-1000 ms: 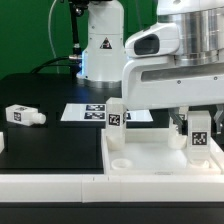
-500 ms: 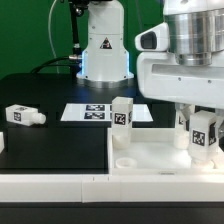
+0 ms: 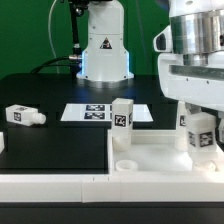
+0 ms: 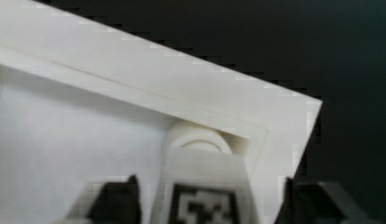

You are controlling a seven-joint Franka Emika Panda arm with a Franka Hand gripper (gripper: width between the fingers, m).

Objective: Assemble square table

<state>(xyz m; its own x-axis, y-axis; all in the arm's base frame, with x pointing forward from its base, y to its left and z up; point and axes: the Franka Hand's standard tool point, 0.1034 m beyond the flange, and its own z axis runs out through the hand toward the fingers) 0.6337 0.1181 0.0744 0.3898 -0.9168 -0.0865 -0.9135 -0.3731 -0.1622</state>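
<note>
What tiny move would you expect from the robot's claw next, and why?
Probably close the gripper on the leg again. The leg leans at a corner of the square table, and the jaws seem to stand clear of its sides, so it looks not yet fastened.

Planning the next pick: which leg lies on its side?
The leg at the exterior view's left, on the table; the other legs stand.

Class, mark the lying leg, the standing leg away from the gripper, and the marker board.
lying leg [image 3: 24,116]: exterior view, tagged end.
standing leg [image 3: 122,115]: exterior view, tagged face.
marker board [image 3: 88,113]: exterior view, printed tags.
</note>
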